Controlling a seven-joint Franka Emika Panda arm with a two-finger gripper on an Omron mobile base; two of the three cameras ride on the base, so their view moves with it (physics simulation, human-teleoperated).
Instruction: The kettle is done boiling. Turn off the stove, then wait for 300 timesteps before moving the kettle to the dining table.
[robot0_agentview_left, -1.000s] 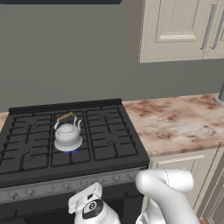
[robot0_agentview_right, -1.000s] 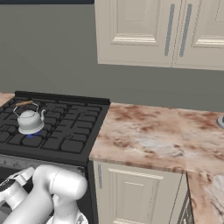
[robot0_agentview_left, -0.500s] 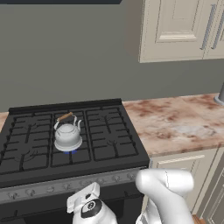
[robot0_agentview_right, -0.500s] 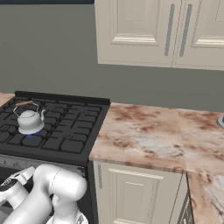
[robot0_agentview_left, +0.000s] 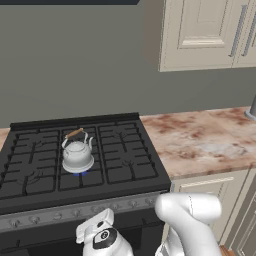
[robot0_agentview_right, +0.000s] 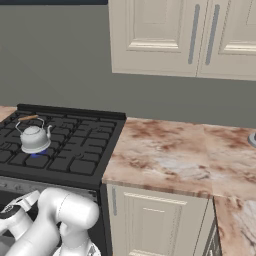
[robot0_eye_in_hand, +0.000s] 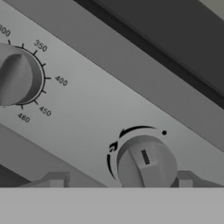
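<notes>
The silver kettle (robot0_agentview_left: 77, 155) (robot0_agentview_right: 34, 139) sits on the middle burner of the black stove (robot0_agentview_left: 125, 165) (robot0_agentview_right: 75, 150), with a small blue flame (robot0_agentview_left: 82, 173) showing under it. My hand is low in front of the stove's grey knob strip (robot0_agentview_left: 50, 215). In the hand view my gripper (robot0_eye_in_hand: 120, 181) is open. Its two fingertips (robot0_eye_in_hand: 57, 179) stand on either side of a small grey knob (robot0_eye_in_hand: 146, 162), the right tip close to the knob's edge. The dining table is out of view.
A larger dial (robot0_eye_in_hand: 15, 76) marked with temperature numbers sits to the left of the small knob. A marbled counter (robot0_agentview_left: 200, 140) (robot0_agentview_right: 165, 155) over cream cabinets (robot0_agentview_right: 150, 225) adjoins the stove on its right. Cream wall cabinets (robot0_agentview_left: 210, 30) hang above.
</notes>
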